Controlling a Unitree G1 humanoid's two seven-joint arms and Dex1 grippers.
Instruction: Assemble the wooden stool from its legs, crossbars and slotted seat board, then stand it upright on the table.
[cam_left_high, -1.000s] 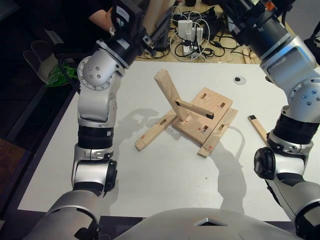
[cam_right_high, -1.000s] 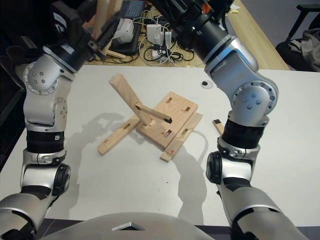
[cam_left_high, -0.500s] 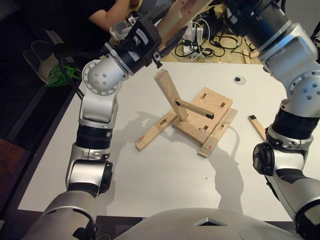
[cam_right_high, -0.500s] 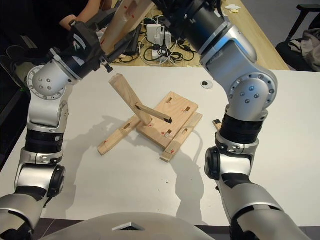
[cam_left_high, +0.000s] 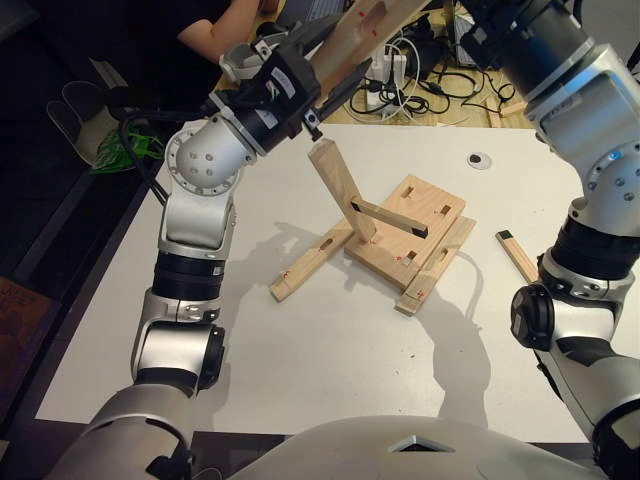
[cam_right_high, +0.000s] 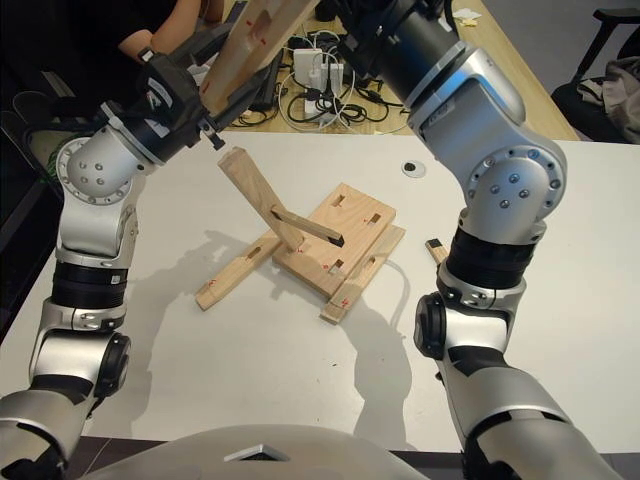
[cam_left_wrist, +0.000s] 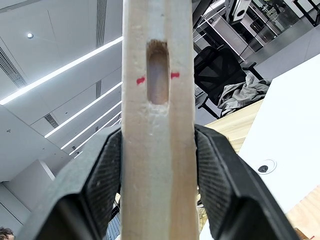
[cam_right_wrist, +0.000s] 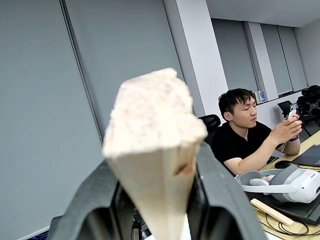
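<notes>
No letters, numbers or labels can be read. The only signs are small red pen marks on the wood. Two short red ticks flank the oval slot of the long pale wooden leg (cam_left_wrist: 157, 150), one on each side. Similar red ticks sit by the slots of the flat pale wooden seat board (cam_left_high: 425, 200). More sit near the ends of the left lying wooden leg (cam_left_high: 310, 262) and the right lying wooden leg (cam_left_high: 437, 265). Their shape cannot be made out.

Tangled cables (cam_left_high: 396, 78), small round disc (cam_left_high: 480, 159)
</notes>
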